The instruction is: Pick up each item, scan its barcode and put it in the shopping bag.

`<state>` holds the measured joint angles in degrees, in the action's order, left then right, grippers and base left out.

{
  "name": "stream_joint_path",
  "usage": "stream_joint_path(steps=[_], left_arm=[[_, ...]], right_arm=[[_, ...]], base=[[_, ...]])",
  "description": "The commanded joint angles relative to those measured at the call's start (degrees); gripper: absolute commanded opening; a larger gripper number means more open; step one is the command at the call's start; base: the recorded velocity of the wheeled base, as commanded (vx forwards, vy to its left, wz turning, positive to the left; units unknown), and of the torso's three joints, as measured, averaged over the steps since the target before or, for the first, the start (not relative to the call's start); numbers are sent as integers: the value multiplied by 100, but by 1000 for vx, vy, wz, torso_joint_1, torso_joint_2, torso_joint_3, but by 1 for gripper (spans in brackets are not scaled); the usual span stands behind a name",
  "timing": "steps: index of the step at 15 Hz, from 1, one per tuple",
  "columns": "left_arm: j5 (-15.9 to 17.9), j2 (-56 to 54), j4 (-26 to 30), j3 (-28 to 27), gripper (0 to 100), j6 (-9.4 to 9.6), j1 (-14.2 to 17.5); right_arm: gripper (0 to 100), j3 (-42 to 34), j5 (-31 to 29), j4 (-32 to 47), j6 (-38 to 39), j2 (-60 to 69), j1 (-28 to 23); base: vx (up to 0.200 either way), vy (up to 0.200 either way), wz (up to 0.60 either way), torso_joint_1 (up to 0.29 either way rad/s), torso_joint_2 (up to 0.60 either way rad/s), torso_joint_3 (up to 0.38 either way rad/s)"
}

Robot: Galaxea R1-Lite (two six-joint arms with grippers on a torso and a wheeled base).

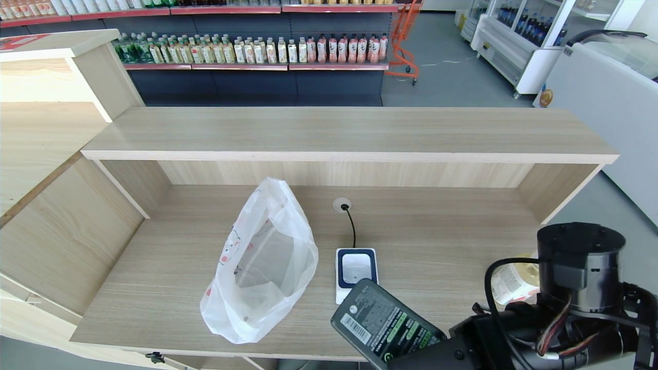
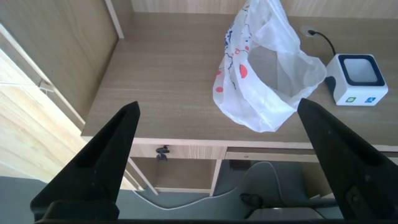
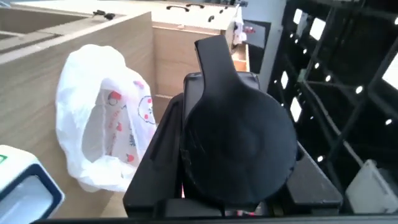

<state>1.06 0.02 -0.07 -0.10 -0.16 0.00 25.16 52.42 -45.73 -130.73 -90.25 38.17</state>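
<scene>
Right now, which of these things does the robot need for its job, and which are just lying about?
For the job: dark packet, scanner, shopping bag, labelled pack.
Just there: shelved bottles, orange wheeled rack, chest freezer.

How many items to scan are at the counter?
2: a dark package in the right gripper near the scanner; a pale packet on the counter, partly hidden; others may be.

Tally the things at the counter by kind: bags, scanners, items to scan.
Bags: 1, the white shopping bag
Scanners: 1, the scanner
Items: 2, the dark packet by the scanner and a pale packet, partly hidden, farther right
Total: 4
</scene>
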Motion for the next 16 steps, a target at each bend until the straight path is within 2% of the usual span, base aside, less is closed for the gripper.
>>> stream_joint_path(steps=[1, 2, 3, 5, 6, 8, 9, 10, 13, 14, 16], left_arm=[[-1, -2, -1, 1, 100, -2, 0], [-1, -2, -1, 1, 100, -2, 0], [-1, -2, -1, 1, 100, -2, 0], [-1, -2, -1, 1, 100, -2, 0], [-1, -2, -1, 1, 100, -2, 0], [-1, -2, -1, 1, 100, -2, 0], [-1, -2, -1, 1, 100, -2, 0], [-1, -2, -1, 1, 100, -2, 0], [-1, -2, -1, 1, 100, -2, 0], [-1, -2, -1, 1, 100, -2, 0], [-1, -2, -1, 1, 100, -2, 0]], right_arm=[[0, 217, -92, -42, 1858, -116, -275], [0, 217, -918, -323, 3695, 350, -591], [0, 59, -1401, -305, 4855, 816, -1092], [0, 6, -1401, -226, 7255, 956, -1892], [0, 33, -1436, -217, 8195, 956, -2323], [0, -55, -1454, -165, 10173, 798, -2604], [0, -55, -1454, -165, 10173, 798, -2604], [0, -55, -1454, -156, 11685, 438, -2542], [0, 235, -1463, -182, 13486, -397, -2332], [0, 375, -1471, -182, 13891, -731, -2314], [0, 639, -1832, -182, 14084, -1373, -2252]], base=[[0, 0, 0, 0, 0, 0], [0, 0, 0, 0, 0, 0], [0, 0, 0, 0, 0, 0], [0, 0, 0, 0, 0, 0], [0, 0, 0, 0, 0, 0], [0, 0, 0, 0, 0, 0], [0, 0, 0, 0, 0, 0], [0, 0, 0, 0, 0, 0], [0, 0, 0, 0, 0, 0], [0, 0, 0, 0, 0, 0], [0, 0, 0, 0, 0, 0]])
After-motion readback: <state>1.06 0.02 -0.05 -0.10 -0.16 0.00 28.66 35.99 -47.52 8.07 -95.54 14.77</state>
